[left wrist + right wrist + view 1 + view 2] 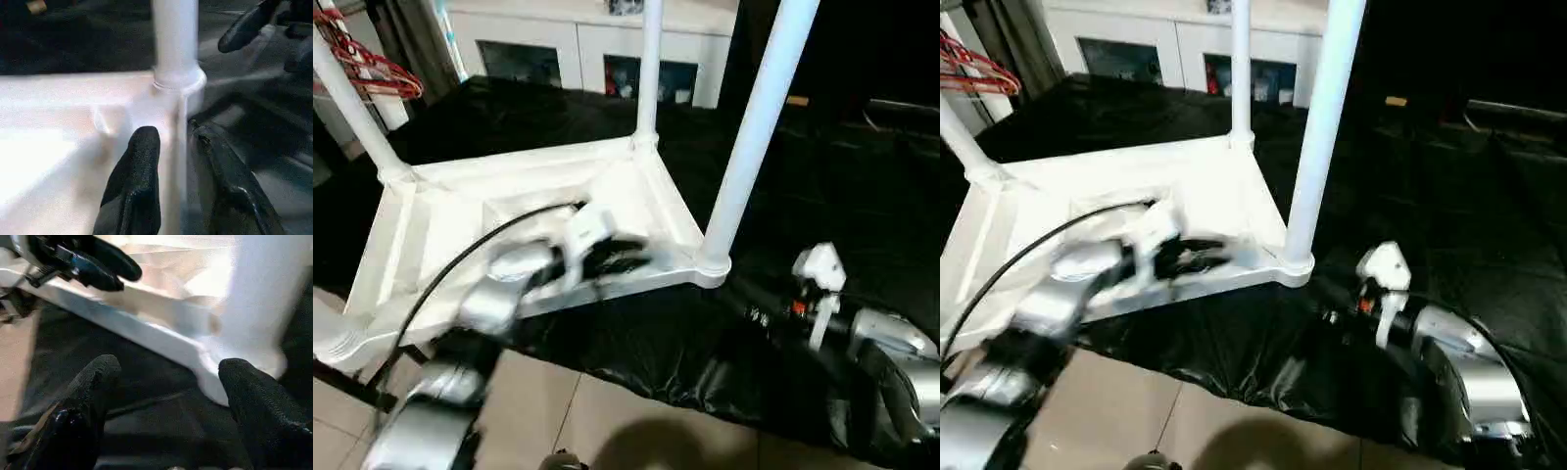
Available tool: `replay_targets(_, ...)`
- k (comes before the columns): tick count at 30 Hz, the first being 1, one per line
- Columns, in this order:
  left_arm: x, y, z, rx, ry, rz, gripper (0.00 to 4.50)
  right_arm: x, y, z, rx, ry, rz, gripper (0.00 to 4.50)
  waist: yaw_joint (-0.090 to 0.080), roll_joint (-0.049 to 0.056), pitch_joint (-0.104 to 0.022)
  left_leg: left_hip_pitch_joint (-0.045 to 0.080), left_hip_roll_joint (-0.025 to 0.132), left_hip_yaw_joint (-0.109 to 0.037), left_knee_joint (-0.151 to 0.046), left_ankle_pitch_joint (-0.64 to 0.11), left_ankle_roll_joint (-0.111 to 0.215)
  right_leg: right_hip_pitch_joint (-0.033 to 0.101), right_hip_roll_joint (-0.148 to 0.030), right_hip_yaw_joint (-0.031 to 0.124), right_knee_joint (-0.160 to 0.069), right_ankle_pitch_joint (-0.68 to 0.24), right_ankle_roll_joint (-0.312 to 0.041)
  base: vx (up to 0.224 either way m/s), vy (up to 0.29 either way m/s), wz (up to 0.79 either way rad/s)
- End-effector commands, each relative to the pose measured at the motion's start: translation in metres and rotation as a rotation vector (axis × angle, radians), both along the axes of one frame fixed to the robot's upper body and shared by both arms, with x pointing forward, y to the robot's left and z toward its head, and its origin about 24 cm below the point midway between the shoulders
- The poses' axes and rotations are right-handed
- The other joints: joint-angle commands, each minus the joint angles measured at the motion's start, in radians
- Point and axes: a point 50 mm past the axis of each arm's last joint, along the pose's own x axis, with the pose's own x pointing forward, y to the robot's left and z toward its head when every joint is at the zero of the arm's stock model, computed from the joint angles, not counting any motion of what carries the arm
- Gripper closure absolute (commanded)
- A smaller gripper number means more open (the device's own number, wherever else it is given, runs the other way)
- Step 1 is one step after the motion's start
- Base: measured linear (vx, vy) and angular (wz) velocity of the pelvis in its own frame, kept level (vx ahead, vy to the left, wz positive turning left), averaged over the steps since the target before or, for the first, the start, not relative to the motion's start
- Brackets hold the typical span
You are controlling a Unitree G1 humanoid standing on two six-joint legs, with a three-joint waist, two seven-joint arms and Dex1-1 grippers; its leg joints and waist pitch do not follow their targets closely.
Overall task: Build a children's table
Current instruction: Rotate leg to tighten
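The all-white plastic children's table (509, 211) is lying upside down on a black plastic sheet (822, 196) that is covering the work surface, its ribbed underside facing up and its long tapered round legs standing up from the rounded corner sockets. The nearest leg (754, 137) is rising from the socket at the corner closest to the right arm, another leg (649, 69) is standing at the far corner, and a third (352, 108) is leaning up at the left. The left gripper (612, 259) is reaching over the table's near edge, its two black fingers (137, 181) standing slightly apart, straddling the thin rim just beside the nearest leg's socket without visibly clamping it. The right gripper (166, 372) is hovering near that same corner socket, its fingers spread wide and holding nothing. A white cabinet with glass doors (597, 49) is standing behind the table, and red wire hangers (367, 64) are hanging at the far left.
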Motion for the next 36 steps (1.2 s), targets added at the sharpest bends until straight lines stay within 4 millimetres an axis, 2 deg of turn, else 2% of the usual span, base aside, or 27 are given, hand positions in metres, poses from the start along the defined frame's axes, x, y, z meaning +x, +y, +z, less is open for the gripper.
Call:
replay_targets(1, -0.009, 0.005, 0.010, -0.013, 0.032, -0.048, 3.25, -0.002, 0.010, 0.004, 0.018, 0.010, 0.068, 0.83, -0.004, -0.022, -0.055, 0.000, 0.011, 0.008, -0.071, -0.190, 0.066, 0.055, -0.044, 0.036, -0.068, -0.207, -0.194, 0.000, 0.000, 0.00)
replay_targets(2, -0.023, 0.015, 0.012, -0.008, 0.076, -0.064, 3.25, -0.002, 0.020, 0.002, 0.026, 0.015, 0.099, 0.83, -0.006, -0.020, -0.053, -0.001, 0.011, 0.005, -0.076, -0.214, 0.054, 0.053, -0.046, 0.036, -0.073, -0.259, -0.178, 0.000, 0.000, 0.00)
replay_targets(3, -0.026, 0.018, 0.013, -0.004, 0.085, -0.064, 3.25, -0.001, 0.024, 0.001, 0.026, 0.014, 0.104, 0.83, -0.008, -0.028, -0.054, 0.002, 0.014, 0.003, -0.079, -0.214, 0.042, 0.053, -0.049, 0.038, -0.070, -0.263, -0.177, 0.000, 0.000, 0.00)
replay_targets(4, -0.030, 0.021, 0.014, 0.003, 0.102, -0.068, 3.25, 0.001, 0.030, 0.000, 0.026, 0.005, 0.109, 0.83, -0.011, -0.027, -0.048, 0.002, 0.010, 0.005, -0.083, -0.231, 0.038, 0.047, -0.043, 0.037, -0.077, -0.296, -0.169, 0.000, 0.000, 0.00)
replay_targets(5, -0.036, 0.025, 0.014, 0.017, 0.124, -0.070, 3.25, 0.005, 0.038, -0.001, 0.027, -0.007, 0.100, 0.83, -0.011, -0.024, -0.050, 0.004, 0.011, 0.004, -0.081, -0.234, 0.030, 0.047, -0.046, 0.037, -0.074, -0.303, -0.166, 0.000, 0.000, 0.00)
replay_targets(6, -0.040, 0.028, 0.015, 0.027, 0.142, -0.071, 3.25, 0.008, 0.043, -0.002, 0.028, -0.016, 0.092, 0.83, -0.010, -0.029, -0.051, 0.006, 0.011, 0.003, -0.083, -0.221, 0.025, 0.045, -0.047, 0.039, -0.071, -0.295, -0.167, 0.000, 0.000, 0.00)
replay_targets(8, -0.050, 0.036, 0.014, 0.074, 0.187, -0.064, 3.25, 0.017, 0.061, -0.003, 0.060, -0.033, 0.066, 0.83, -0.022, -0.025, -0.049, 0.007, 0.010, 0.003, -0.088, -0.237, 0.003, 0.042, -0.044, 0.039, -0.071, -0.295, -0.167, 0.000, 0.000, 0.00)
replay_targets(9, -0.053, 0.040, 0.013, 0.091, 0.197, -0.057, 3.25, 0.020, 0.067, -0.003, 0.073, -0.032, 0.048, 0.83, -0.026, -0.027, -0.047, 0.005, 0.007, 0.003, -0.090, -0.237, 0.000, 0.044, -0.042, 0.038, -0.073, -0.294, -0.163, 0.000, 0.000, 0.00)
replay_targets(10, -0.056, 0.044, 0.012, 0.111, 0.204, -0.039, 3.25, 0.024, 0.075, -0.003, 0.088, -0.029, 0.034, 0.83, -0.030, -0.033, -0.049, 0.006, 0.007, 0.001, -0.090, -0.232, -0.005, 0.045, -0.042, 0.038, -0.067, -0.279, -0.163, 0.000, 0.000, 0.00)
replay_targets(12, -0.065, 0.053, 0.012, 0.158, 0.231, 0.001, 3.25, 0.034, 0.097, -0.006, 0.108, -0.025, 0.013, 0.83, -0.035, -0.025, -0.048, 0.009, 0.007, 0.002, -0.090, -0.231, -0.012, 0.043, -0.040, 0.038, -0.066, -0.251, -0.169, 0.000, 0.000, 0.00)
replay_targets(13, -0.066, 0.054, 0.012, 0.160, 0.233, 0.003, 3.25, 0.035, 0.099, -0.006, 0.108, -0.025, 0.009, 0.83, -0.038, -0.023, -0.049, 0.008, 0.008, 0.000, -0.091, -0.233, -0.019, 0.042, -0.042, 0.038, -0.063, -0.241, -0.173, 0.000, 0.000, 0.00)
replay_targets(14, -0.069, 0.057, 0.011, 0.174, 0.242, 0.012, 3.25, 0.041, 0.106, -0.007, 0.109, -0.031, -0.018, 0.83, -0.042, -0.024, -0.050, 0.012, 0.006, 0.001, -0.091, -0.238, -0.031, 0.043, -0.040, 0.038, -0.063, -0.228, -0.173, 0.000, 0.000, 0.00)
replay_targets(15, -0.073, 0.060, 0.012, 0.183, 0.258, 0.022, 3.25, 0.048, 0.115, -0.007, 0.116, -0.040, -0.051, 0.83, -0.044, -0.017, -0.051, 0.014, 0.005, 0.002, -0.091, -0.241, -0.034, 0.039, -0.042, 0.039, -0.061, -0.214, -0.182, 0.000, 0.000, 0.00)
replay_targets(16, -0.076, 0.063, 0.012, 0.193, 0.274, 0.035, 3.25, 0.058, 0.125, -0.007, 0.124, -0.039, -0.116, 0.83, -0.050, -0.021, -0.052, 0.010, 0.002, 0.001, -0.091, -0.226, -0.042, 0.044, -0.039, 0.037, -0.056, -0.182, -0.192, 0.000, 0.000, 0.00)
replay_targets(18, -0.080, 0.066, 0.013, 0.206, 0.289, 0.047, 3.25, 0.071, 0.132, -0.006, 0.144, -0.038, -0.200, 0.83, -0.055, -0.019, -0.052, 0.017, 0.001, 0.004, -0.089, -0.221, -0.046, 0.044, -0.035, 0.038, -0.054, -0.156, -0.200, 0.000, 0.000, 0.00)
replay_targets(19, -0.082, 0.068, 0.013, 0.214, 0.298, 0.053, 3.25, 0.078, 0.134, -0.005, 0.149, -0.032, -0.259, 0.83, -0.055, -0.014, -0.052, 0.015, 0.002, 0.003, -0.089, -0.222, -0.047, 0.043, -0.039, 0.039, -0.052, -0.145, -0.205, 0.000, 0.000, 0.00)
replay_targets(20, -0.082, 0.068, 0.013, 0.216, 0.300, 0.054, 3.25, 0.080, 0.135, -0.005, 0.150, -0.031, -0.274, 0.83, -0.061, -0.016, -0.051, 0.010, -0.001, 0.001, -0.092, -0.217, -0.054, 0.049, -0.037, 0.038, -0.050, -0.141, -0.206, 0.000, 0.000, 0.00)
replay_targets(21, -0.085, 0.070, 0.013, 0.229, 0.315, 0.065, 3.25, 0.091, 0.136, -0.004, 0.146, -0.027, -0.383, 0.83, -0.060, -0.015, -0.053, 0.018, -0.001, 0.004, -0.089, -0.214, -0.057, 0.045, -0.035, 0.038, -0.051, -0.126, -0.206, 0.000, 0.000, 0.00)
replay_targets(22, -0.086, 0.071, 0.013, 0.231, 0.317, 0.067, 3.25, 0.092, 0.136, -0.003, 0.143, -0.027, -0.402, 0.83, -0.063, -0.013, -0.052, 0.015, -0.002, 0.003, -0.089, -0.201, -0.061, 0.048, -0.034, 0.038, -0.047, -0.112, -0.208, 0.000, 0.000, 0.00)
replay_targets(23, -0.088, 0.073, 0.012, 0.251, 0.315, 0.083, 3.25, 0.102, 0.131, -0.004, 0.120, -0.023, -0.529, 0.83, -0.061, -0.013, -0.053, 0.016, -0.003, 0.004, -0.089, -0.201, -0.063, 0.049, -0.034, 0.037, -0.048, -0.111, -0.204, 0.000, 0.000, 0.00)
replay_targets(25, -0.089, 0.076, 0.011, 0.269, 0.310, 0.104, 3.25, 0.109, 0.123, -0.005, 0.102, -0.008, -0.666, 0.83, -0.064, -0.012, -0.055, 0.016, -0.006, 0.005, -0.086, -0.195, -0.073, 0.049, -0.032, 0.037, -0.045, -0.096, -0.200, 0.000, 0.000, 0.00)
replay_targets(27, -0.089, 0.077, 0.011, 0.272, 0.310, 0.114, 3.25, 0.112, 0.120, -0.006, 0.094, -0.001, -0.716, 0.83, -0.060, -0.009, -0.056, 0.023, -0.006, 0.008, -0.083, -0.208, -0.073, 0.044, -0.029, 0.038, -0.044, -0.078, -0.190, 0.000, 0.000, 0.00)
replay_targets(29, -0.088, 0.083, 0.012, 0.288, 0.305, 0.146, 3.25, 0.118, 0.108, -0.007, 0.093, 0.012, -0.835, 0.83, -0.060, -0.011, -0.057, 0.020, -0.008, 0.006, -0.082, -0.200, -0.072, 0.048, -0.027, 0.037, -0.041, -0.058, -0.187, 0.000, 0.000, 0.00)
replay_targets(32, -0.085, 0.088, 0.012, 0.306, 0.289, 0.182, 3.25, 0.121, 0.098, -0.008, 0.101, 0.020, -0.910, 0.83, -0.060, -0.011, -0.058, 0.019, -0.008, 0.006, -0.080, -0.216, -0.070, 0.049, -0.028, 0.037, -0.040, -0.061, -0.179, 0.000, 0.000, 0.00)
replay_targets(36, -0.081, 0.091, 0.012, 0.332, 0.274, 0.206, 3.25, 0.125, 0.088, -0.007, 0.090, 0.008, -0.972, 0.83, -0.060, -0.013, -0.060, 0.015, -0.011, 0.007, -0.076, -0.195, -0.060, 0.052, -0.029, 0.037, -0.038, -0.051, -0.179, 0.000, 0.000, 0.00)
